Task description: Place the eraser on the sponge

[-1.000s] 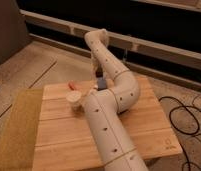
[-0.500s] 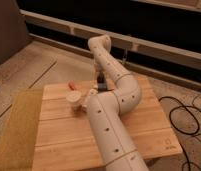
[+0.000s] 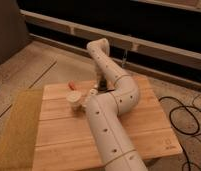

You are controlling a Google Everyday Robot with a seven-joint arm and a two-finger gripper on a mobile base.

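The arm (image 3: 110,125) is reaching up from the near edge of the wooden table (image 3: 151,125) as a thick white tube. It is bending at an elbow on the right side of the tabletop, then running back and left to a high wrist joint at the far edge. From that joint the last link is pointing straight down.

The gripper (image 3: 100,86) is hanging at the end of that link. It is sitting low over the far-middle part of the table, just left of the elbow. It is showing only as a dark shape partly behind the arm, so I cannot tell its state.

Three small items are lying left of the gripper:
- A small white object (image 3: 92,93) is sitting just beside the gripper on the wood. I cannot tell whether the two are touching.
- A pale round object (image 3: 74,100) is standing upright a little further left and nearer.
- A small reddish object (image 3: 71,85) is lying behind the round one, near the table's far-left corner.

I cannot tell which of these is the eraser and which the sponge. Nothing is stacked on anything else.

A yellowish mat (image 3: 16,125) is lying on the floor against the table's left side. Black cables (image 3: 191,117) are looping on the floor to the right.
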